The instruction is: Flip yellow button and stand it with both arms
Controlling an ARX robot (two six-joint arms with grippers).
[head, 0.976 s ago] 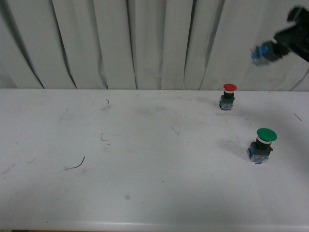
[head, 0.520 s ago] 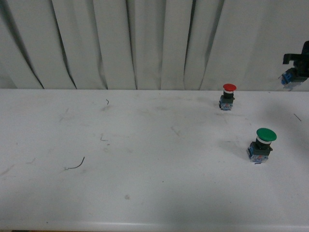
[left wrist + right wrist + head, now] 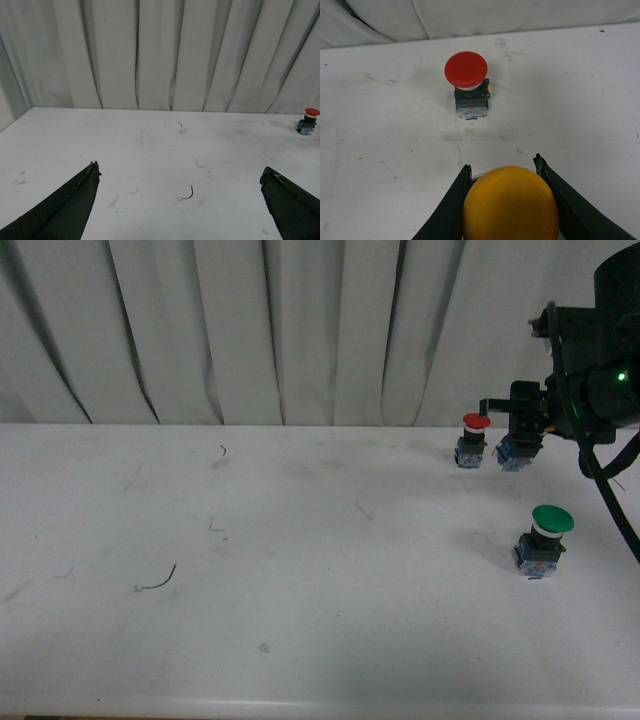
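The right hand [image 3: 502, 167] is clamped on the yellow button [image 3: 509, 205], with two tapering black fingers [image 3: 445, 212] pressed against either side of the body beneath the smooth, rounded cap. The cap faces back toward the wrist and the blue block base [image 3: 511, 455] points down at the counter [image 3: 300, 540], so the long axis runs roughly upright (whether the base touches the surface I cannot tell). In the front view the button is just beside the red button [image 3: 472, 440], at its 3 o'clock. The green button [image 3: 545, 538], with a broader domed cap, stands at about 5 o'clock. The left hand [image 3: 180, 170] hangs with its fingers apart and empty over the scuffed white counter, with a pleated pale curtain [image 3: 250, 330] behind.
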